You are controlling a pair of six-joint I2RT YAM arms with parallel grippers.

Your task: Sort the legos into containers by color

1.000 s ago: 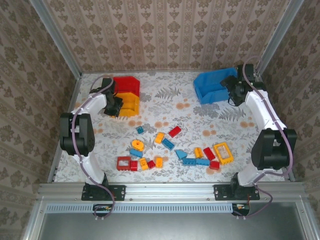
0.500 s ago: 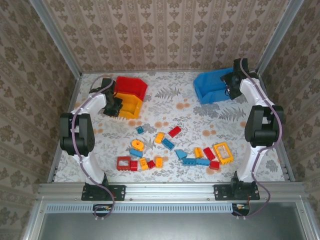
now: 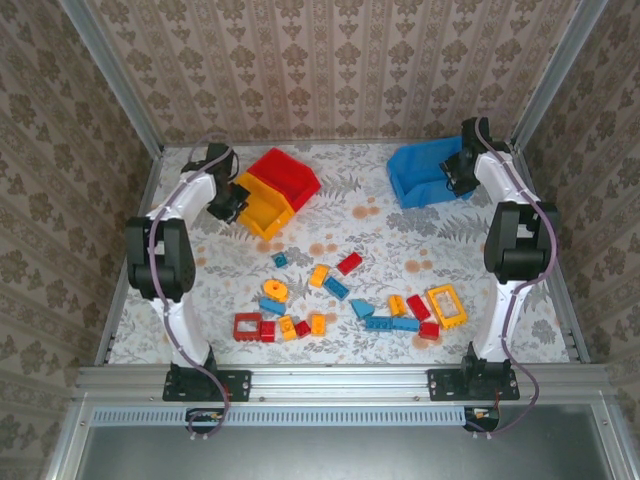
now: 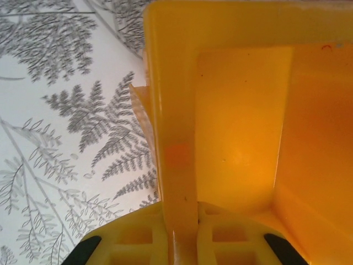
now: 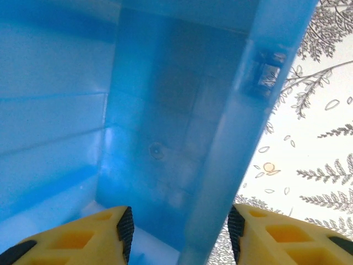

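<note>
Between the fingers of my left pincer [image 4: 182, 245] stands one wall of the yellow-orange open-top plastic bin [image 4: 242, 121]. I am clamped hard on it, one finger against each face, and the bin's hollow opens ahead of me and to my right. Just beyond that bin, further to my left pincer's right, the red open-top plastic bin [image 3: 288, 178] sits touching it on the fern-patterned tabletop [image 3: 350, 215]. My right pincer [image 5: 179, 237] straddles a wall of the larger blue open-top plastic bin [image 5: 160, 110] with its jaws apart: one finger hangs inside the bin, clear of the wall, and the other is outside, close against it. The small studded plastic legos [image 3: 336, 288] in red, blue and orange-yellow lie loose on the tabletop, well apart from both pincers, back toward my arm bases. Among them are an orange-yellow open square frame [image 3: 446, 306] nearer my right pincer's side and a red open square frame [image 3: 247, 326] nearer my left's.
</note>
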